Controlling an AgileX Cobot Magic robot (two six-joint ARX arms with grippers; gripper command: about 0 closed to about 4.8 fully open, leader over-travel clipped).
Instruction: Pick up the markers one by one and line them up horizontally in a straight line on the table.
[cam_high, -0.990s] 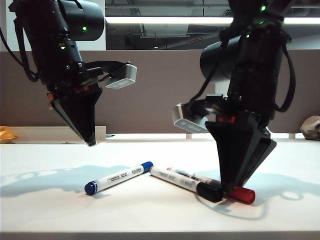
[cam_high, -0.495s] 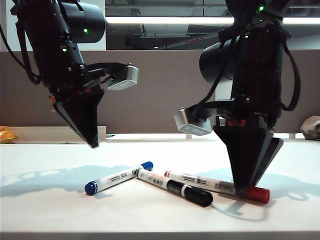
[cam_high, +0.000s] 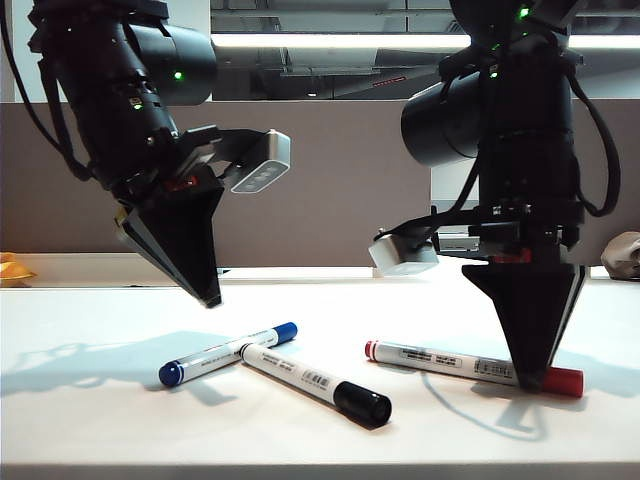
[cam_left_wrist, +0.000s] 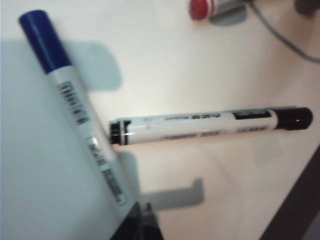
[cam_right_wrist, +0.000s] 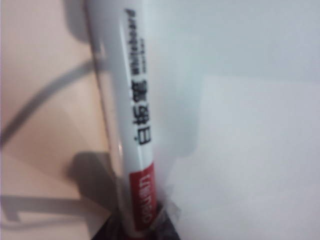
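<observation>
Three markers lie on the white table (cam_high: 100, 420). My right gripper (cam_high: 533, 384) points straight down and has the red marker (cam_high: 440, 362) between its fingers near its red cap, the barrel lying almost level at the table on the right. In the right wrist view the red marker (cam_right_wrist: 132, 125) runs out from between the fingers of the right gripper (cam_right_wrist: 142, 230). The black marker (cam_high: 310, 378) lies slanted in the middle, its tail against the blue marker (cam_high: 228, 352). My left gripper (cam_high: 212, 299) hangs shut and empty above the blue marker (cam_left_wrist: 75, 107), and its tip (cam_left_wrist: 142, 212) hangs over the barrel, near the black marker (cam_left_wrist: 200, 125).
A grey-brown divider panel (cam_high: 330, 180) stands along the table's far edge. A yellow object (cam_high: 12, 268) sits at the far left and a beige lump (cam_high: 625, 255) at the far right. The table's front edge runs close below the markers.
The right gripper carried the red marker rightward, clear of the black one, and turned it nearly level. The black marker slid left against the blue. The left gripper drifted right and lower.
</observation>
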